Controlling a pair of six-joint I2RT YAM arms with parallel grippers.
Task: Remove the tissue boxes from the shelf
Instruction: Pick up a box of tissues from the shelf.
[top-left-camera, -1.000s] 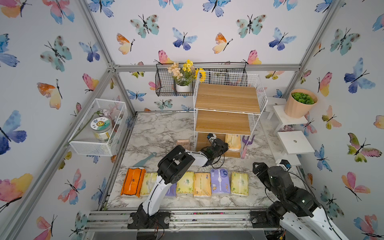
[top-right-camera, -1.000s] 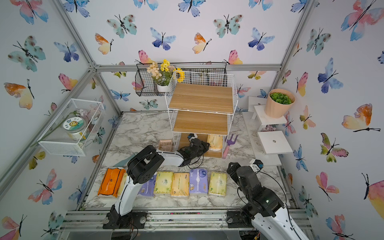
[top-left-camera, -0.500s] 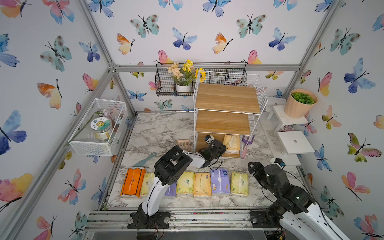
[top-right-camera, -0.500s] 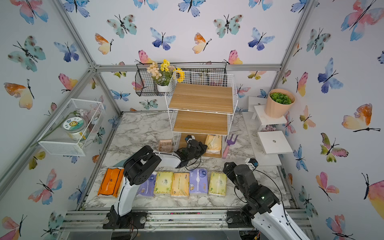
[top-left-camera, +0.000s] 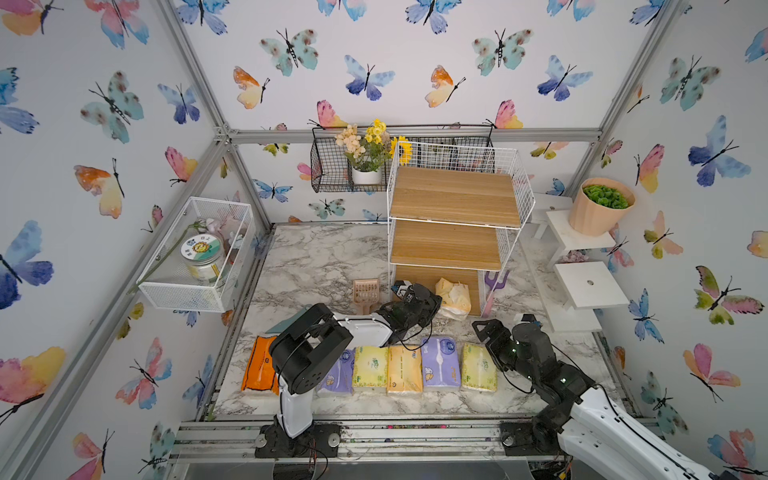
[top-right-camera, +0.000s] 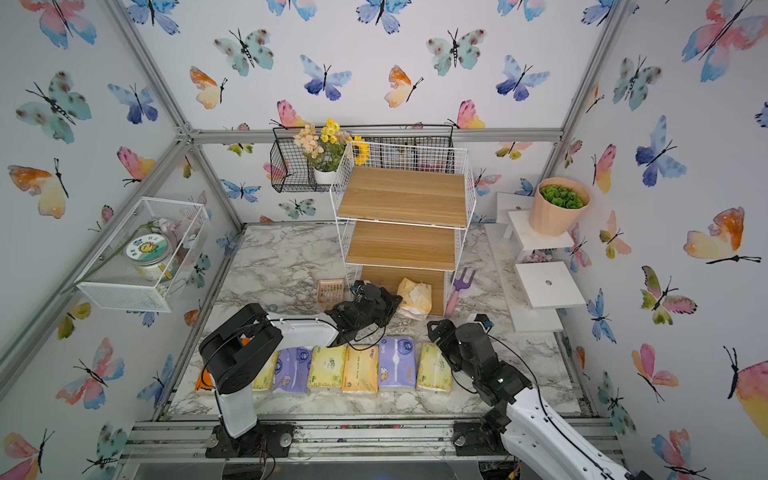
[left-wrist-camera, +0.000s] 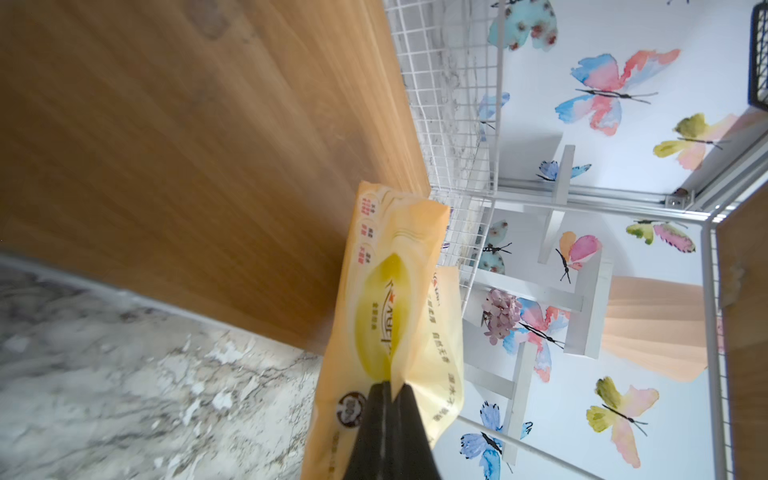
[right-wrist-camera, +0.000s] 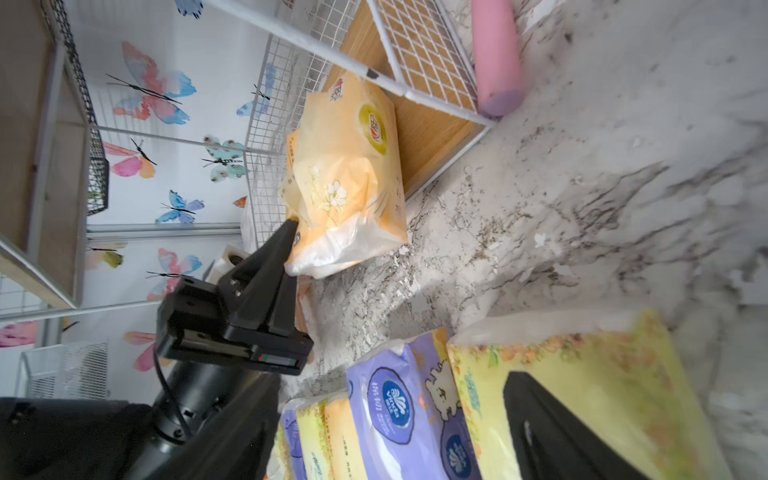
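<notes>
Pinching the light orange pack (left-wrist-camera: 386, 299) on the shelf (top-left-camera: 453, 195), left jaws closed; right jaws wide open.

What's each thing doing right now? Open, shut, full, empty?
shelf: upper two boards bare
left gripper: shut on the wrapper of the light orange pack
light orange pack: pinched, partly on the bottom board
right gripper: open, empty, by the end yellow-green pack
row of seven packs: flat on the table
</notes>
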